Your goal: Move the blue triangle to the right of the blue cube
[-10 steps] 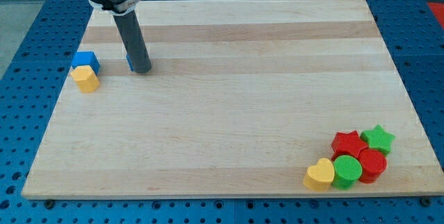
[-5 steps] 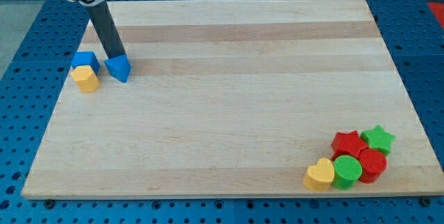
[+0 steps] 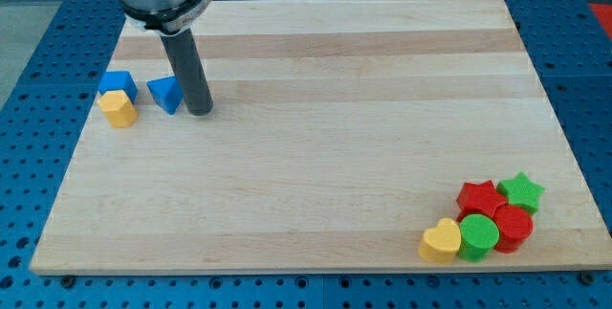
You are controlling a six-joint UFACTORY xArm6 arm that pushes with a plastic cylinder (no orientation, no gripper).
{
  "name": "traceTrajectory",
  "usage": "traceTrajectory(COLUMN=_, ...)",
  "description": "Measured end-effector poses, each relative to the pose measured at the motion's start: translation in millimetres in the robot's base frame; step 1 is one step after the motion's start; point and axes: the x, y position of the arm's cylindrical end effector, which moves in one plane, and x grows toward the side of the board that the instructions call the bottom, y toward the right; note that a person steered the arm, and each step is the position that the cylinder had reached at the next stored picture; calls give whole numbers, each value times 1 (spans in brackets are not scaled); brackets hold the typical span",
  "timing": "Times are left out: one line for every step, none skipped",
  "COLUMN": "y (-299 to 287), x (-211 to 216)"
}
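The blue triangle (image 3: 166, 93) lies near the view's left edge of the wooden board (image 3: 316, 137), a short gap to the right of the blue cube (image 3: 117, 83). My tip (image 3: 199, 112) stands on the board just right of the blue triangle, close to or touching its right side. The dark rod rises from the tip toward the view's top left.
A yellow block (image 3: 118, 109) touches the blue cube from below. At the view's bottom right sits a cluster: a yellow heart (image 3: 441, 240), a green cylinder (image 3: 478, 236), a red star (image 3: 480, 198), a red cylinder (image 3: 513, 226) and a green star (image 3: 522, 191).
My tip went from the right of the blue triangle to its upper left, then back to its right. The blue triangle has ended up closer to the blue cube.
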Motion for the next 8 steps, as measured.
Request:
traceTrajectory(y=-13, x=0)
traceTrajectory(y=-27, x=0)
traceTrajectory(y=-40, x=0)
traceTrajectory(y=-46, x=0)
traceTrajectory(y=-36, x=0)
traceTrajectory(y=-3, x=-2)
traceTrajectory(y=4, x=-19)
traceTrajectory(y=4, x=-30)
